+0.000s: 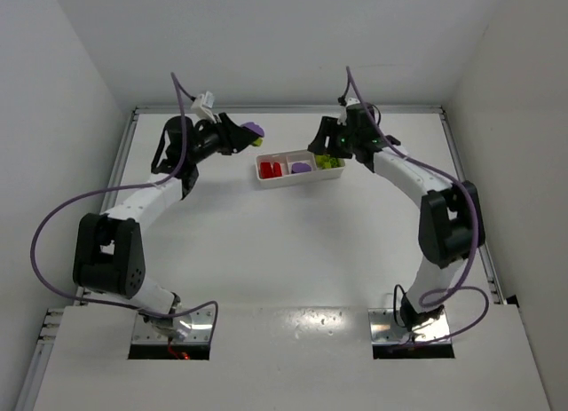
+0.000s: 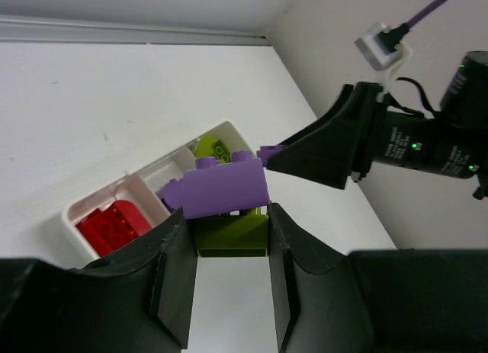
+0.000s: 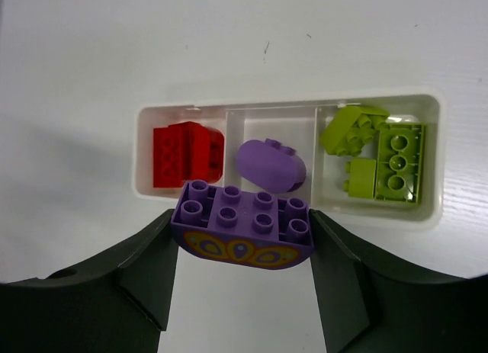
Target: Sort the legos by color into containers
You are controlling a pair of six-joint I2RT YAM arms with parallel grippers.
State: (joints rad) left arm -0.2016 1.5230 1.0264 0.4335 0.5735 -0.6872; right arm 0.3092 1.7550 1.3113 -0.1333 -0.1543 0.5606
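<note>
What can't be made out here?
- Top view: whatever the right claw holds, hidden beneath it; bricks in the tray too small to count.
- Left wrist: most of the tray's middle compartment, behind the held purple-green clump.
- Right wrist: tray's near wall, partly behind the printed purple brick.

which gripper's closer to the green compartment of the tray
Right. The right gripper, holding a purple brick, hangs by the green compartment; the left gripper sits past the opposite, red end of the tray with a purple-and-green clump.
</note>
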